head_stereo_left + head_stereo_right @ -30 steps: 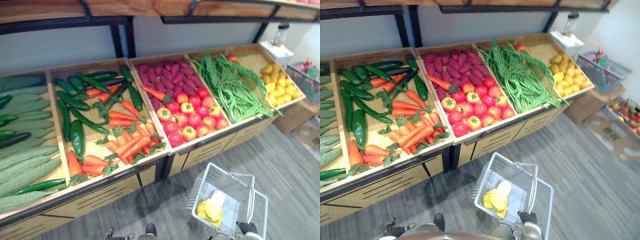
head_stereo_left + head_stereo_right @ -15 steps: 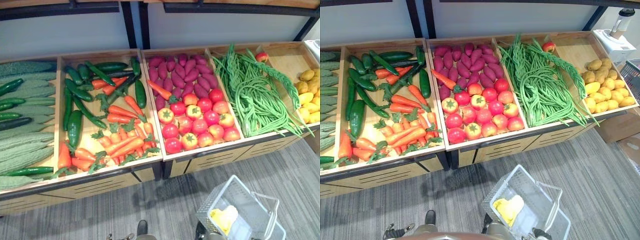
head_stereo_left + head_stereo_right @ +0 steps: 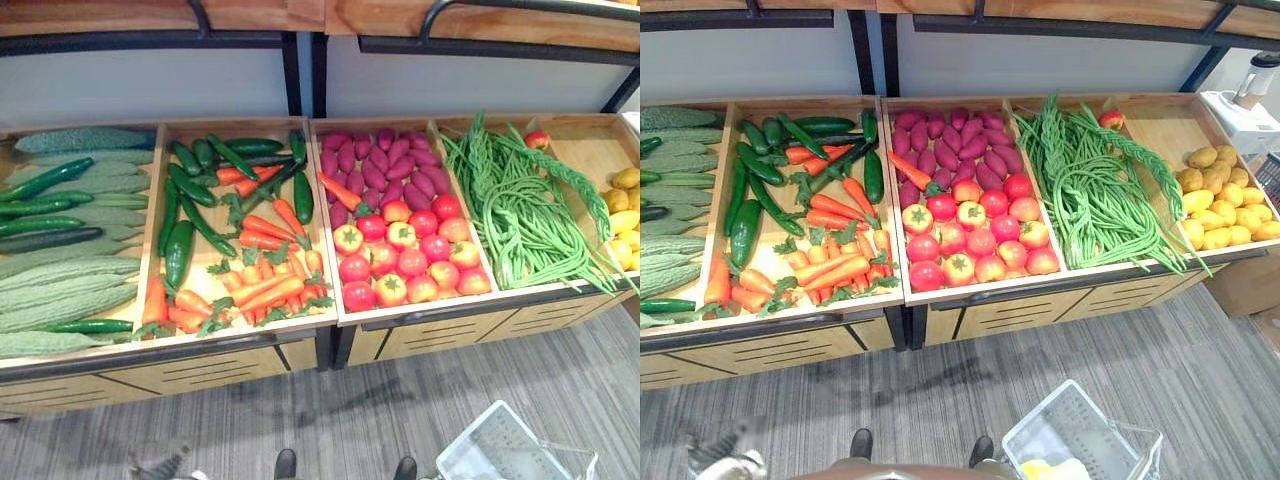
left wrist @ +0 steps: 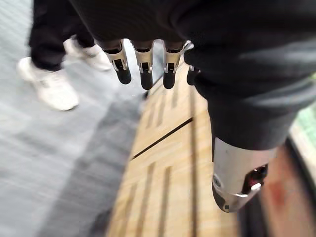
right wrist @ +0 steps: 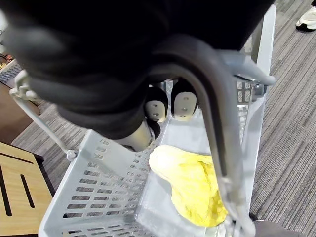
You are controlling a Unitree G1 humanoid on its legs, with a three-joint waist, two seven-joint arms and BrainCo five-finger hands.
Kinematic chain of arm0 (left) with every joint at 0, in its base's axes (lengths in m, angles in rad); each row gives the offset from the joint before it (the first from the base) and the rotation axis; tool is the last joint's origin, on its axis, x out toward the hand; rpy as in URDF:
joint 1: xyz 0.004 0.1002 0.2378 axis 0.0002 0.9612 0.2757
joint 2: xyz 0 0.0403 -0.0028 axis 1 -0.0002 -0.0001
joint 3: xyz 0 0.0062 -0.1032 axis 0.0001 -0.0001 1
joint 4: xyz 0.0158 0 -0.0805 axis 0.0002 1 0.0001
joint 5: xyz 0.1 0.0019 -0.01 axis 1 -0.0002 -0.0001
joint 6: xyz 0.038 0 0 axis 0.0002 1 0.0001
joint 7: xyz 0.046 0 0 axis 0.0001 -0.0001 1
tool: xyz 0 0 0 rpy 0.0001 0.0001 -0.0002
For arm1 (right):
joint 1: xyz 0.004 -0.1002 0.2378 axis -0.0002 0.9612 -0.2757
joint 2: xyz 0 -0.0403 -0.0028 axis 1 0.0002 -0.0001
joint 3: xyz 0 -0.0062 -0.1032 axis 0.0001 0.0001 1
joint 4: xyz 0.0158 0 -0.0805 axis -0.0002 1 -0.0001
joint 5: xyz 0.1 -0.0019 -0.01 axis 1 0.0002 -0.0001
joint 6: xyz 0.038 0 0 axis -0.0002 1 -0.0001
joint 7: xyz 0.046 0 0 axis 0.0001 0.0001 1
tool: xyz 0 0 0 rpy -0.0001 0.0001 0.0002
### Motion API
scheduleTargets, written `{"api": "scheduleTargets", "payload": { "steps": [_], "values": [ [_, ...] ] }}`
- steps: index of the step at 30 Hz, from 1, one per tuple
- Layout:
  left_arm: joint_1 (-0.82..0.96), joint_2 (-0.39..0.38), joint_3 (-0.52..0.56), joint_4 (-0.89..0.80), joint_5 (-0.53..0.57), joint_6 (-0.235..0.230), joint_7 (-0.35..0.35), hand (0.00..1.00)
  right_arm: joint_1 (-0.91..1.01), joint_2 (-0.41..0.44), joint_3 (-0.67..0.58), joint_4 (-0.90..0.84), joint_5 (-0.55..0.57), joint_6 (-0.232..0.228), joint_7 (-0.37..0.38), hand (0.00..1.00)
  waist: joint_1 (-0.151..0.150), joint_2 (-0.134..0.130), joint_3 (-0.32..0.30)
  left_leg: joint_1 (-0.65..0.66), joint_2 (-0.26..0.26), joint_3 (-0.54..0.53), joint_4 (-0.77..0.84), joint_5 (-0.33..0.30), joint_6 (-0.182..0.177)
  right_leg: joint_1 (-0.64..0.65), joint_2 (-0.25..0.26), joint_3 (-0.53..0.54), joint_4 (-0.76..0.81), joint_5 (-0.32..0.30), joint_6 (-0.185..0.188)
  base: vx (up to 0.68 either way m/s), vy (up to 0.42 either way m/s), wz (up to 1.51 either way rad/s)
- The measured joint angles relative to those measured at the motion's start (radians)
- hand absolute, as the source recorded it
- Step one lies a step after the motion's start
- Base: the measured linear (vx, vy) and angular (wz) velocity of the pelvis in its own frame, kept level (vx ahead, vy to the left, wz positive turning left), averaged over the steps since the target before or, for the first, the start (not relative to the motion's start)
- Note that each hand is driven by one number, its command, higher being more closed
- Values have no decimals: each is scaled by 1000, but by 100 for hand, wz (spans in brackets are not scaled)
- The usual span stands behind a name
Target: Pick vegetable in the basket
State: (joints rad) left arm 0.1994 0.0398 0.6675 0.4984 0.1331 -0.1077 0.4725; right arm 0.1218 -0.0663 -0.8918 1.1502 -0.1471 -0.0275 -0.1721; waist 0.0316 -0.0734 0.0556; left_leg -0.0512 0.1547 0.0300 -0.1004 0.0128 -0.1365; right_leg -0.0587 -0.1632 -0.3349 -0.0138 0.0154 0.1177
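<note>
My right hand is shut on the grey handle of a white plastic basket, which hangs by my right side over the floor. A yellow vegetable lies in the basket's bottom. The basket shows at the lower right edge of the eye views. My left hand hangs open beside the wooden front of the stand, holding nothing. Ahead, the stand holds cucumbers and carrots in one bin, with tomatoes and purple sweet potatoes in the bin beside it.
Pale green gourds fill the far left bin, long green beans the bin right of the tomatoes, and yellow produce the far right one. A person's white shoes stand on the grey floor near my left hand.
The camera has swung, so the stand now sits square across the picture. The basket shows lower and further right, cut off by the bottom edge.
</note>
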Motion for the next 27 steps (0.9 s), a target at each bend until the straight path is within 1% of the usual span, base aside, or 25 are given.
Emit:
{"api": "scheduleTargets", "payload": {
  "steps": [2,3,5,6,7,9,10,11,13,14,15,17,19,20,21,22,23,24,27],
  "values": [
    [0,4,-37,-146,21,-16,55,0,24,11,38,-17,1,-8,-6,100,-2,5,-7,3,-2,-12,0,1,1,14,-1,-12,-2,4,6,45,1,17],
    [-1,7,-67,-216,59,-22,77,0,29,14,64,-22,0,-10,-7,100,-1,4,-13,4,-2,-12,0,1,1,15,-2,-13,-2,4,6,49,5,8],
    [-4,20,-121,-309,132,-24,95,0,27,18,118,-42,-1,-19,-9,100,-3,4,-14,5,-3,-12,1,1,1,15,-2,-13,-4,4,6,40,6,0],
    [-8,40,-160,-360,167,-25,102,0,26,18,144,-42,-2,-33,-9,100,-4,3,-14,13,-3,-11,3,1,1,15,-2,-11,-4,4,6,37,3,-5],
    [-9,53,-177,-383,182,-29,105,0,26,17,158,-43,-2,-39,-9,100,-4,3,-14,16,-3,-8,4,1,1,16,-1,-8,-4,4,6,33,1,-9],
    [-13,109,-216,-445,235,-50,111,0,23,12,199,-45,-6,-53,-8,100,-8,3,-14,22,-2,7,5,0,1,14,0,8,-4,5,5,-2,-2,-18],
    [-13,142,-239,-480,243,-61,112,0,19,7,218,-44,-10,-63,-7,100,-11,3,-13,22,-2,13,5,0,1,9,0,15,-4,6,6,-24,-2,-15],
    [-13,155,-248,-497,244,-67,111,0,19,2,234,-44,-11,-68,-7,100,-15,4,-13,22,-2,14,5,0,1,8,0,16,-4,6,7,-30,-2,-9],
    [-6,213,-281,-536,267,-114,106,0,18,-22,296,-45,-13,-73,1,100,-31,6,-12,24,-2,21,5,-2,2,6,0,23,-4,6,7,-21,-2,-8],
    [-7,227,-290,-536,276,-127,101,0,18,-31,313,-45,-18,-74,4,100,-33,7,-11,25,-2,25,5,-2,2,4,0,28,-4,6,7,-13,0,-24],
    [-6,253,-315,-544,276,-144,84,0,15,-49,334,-47,-42,-79,7,100,-31,10,-11,25,-2,43,5,-4,3,-9,0,45,-4,7,8,-12,2,-29],
    [-7,285,-358,-557,274,-166,48,0,14,-79,369,-60,-53,-89,12,100,-36,17,-8,23,-5,57,5,-4,4,-22,0,61,-4,12,10,-8,3,-28],
    [-6,323,-400,-561,273,-190,11,0,14,-110,399,-77,-73,-91,15,100,-46,27,-2,28,-5,70,5,-7,5,-25,0,73,-4,19,12,7,2,-19],
    [-7,351,-419,-561,272,-203,-15,0,13,-131,412,-81,-92,-96,19,100,-56,32,1,33,-5,76,5,-10,6,-25,0,78,-4,19,12,16,0,-21],
    [-8,389,-440,-561,272,-213,-38,0,13,-155,432,-82,-93,-104,22,100,-58,37,4,40,-5,90,6,-14,8,-26,2,93,-4,19,12,16,1,-27],
    [-8,405,-450,-561,272,-215,-48,0,13,-164,436,-82,-93,-109,22,100,-58,39,5,44,-5,98,6,-16,8,-29,2,101,-4,20,13,24,5,-36],
    [-10,437,-472,-559,274,-220,-70,0,13,-186,449,-83,-99,-114,23,100,-58,43,8,50,-6,113,6,-20,10,-34,2,117,-2,21,14,21,8,-41],
    [-9,453,-481,-554,274,-231,-93,0,13,-208,470,-85,-119,-117,24,100,-58,48,8,54,-7,130,6,-24,11,-43,2,132,0,24,14,21,9,-38],
    [-23,476,-508,-507,275,-242,-123,0,9,-240,489,-100,-136,-119,26,100,-61,56,8,56,-12,162,7,-30,13,-62,2,169,0,31,15,11,10,-36]
  ]
}}
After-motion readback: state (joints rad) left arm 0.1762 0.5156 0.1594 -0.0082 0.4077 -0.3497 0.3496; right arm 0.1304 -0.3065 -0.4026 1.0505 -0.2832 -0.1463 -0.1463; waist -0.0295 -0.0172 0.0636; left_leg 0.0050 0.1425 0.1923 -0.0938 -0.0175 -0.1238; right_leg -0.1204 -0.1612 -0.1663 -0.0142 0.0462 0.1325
